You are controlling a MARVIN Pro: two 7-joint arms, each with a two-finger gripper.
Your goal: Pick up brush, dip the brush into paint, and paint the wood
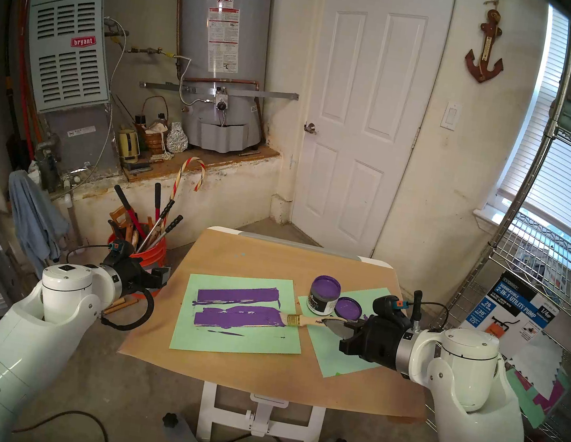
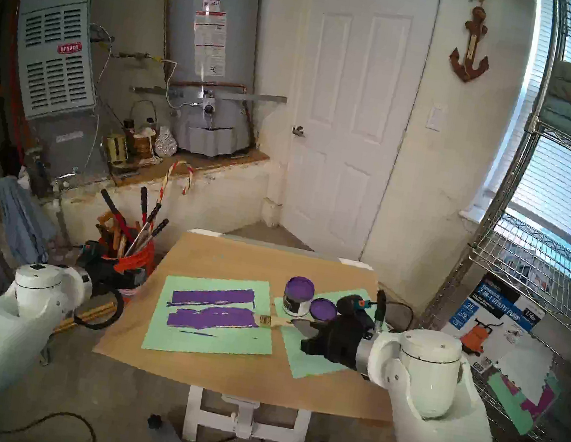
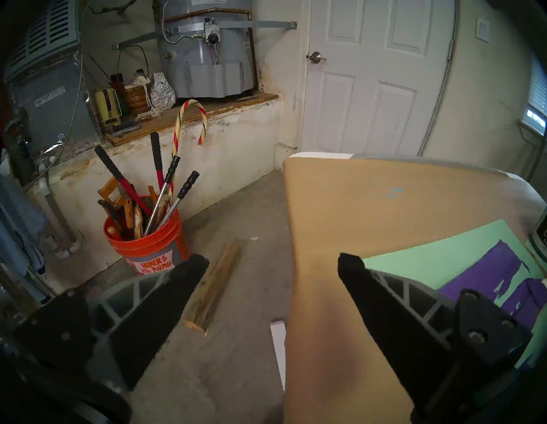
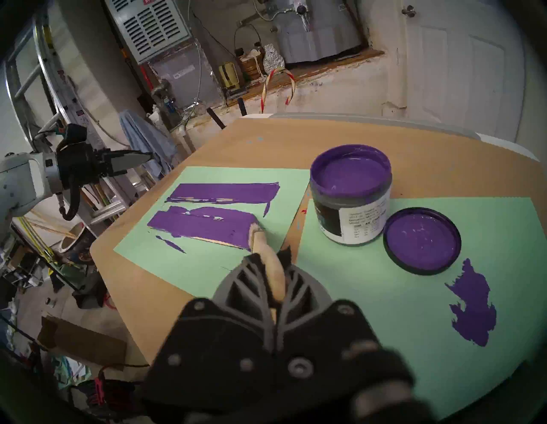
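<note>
Brush (image 1: pixel 303 320) sits clenched in the right claw (image 1: pixel 335 326), bristles on the purple wood (image 1: pixel 237 317); left claw (image 3: pixel 273 263) hangs released beside the surface (image 1: pixel 235 255).

Both head cams look down from up high at the tabletop (image 1: pixel 271 260), nearly the same shot twice. Left wrist cam sits off the tabletop's left edge, facing the door (image 3: pixel 376 74). Right wrist cam hovers close over the paper, looking across at the paint jar (image 4: pixel 350 195), also in the head views.
</note>
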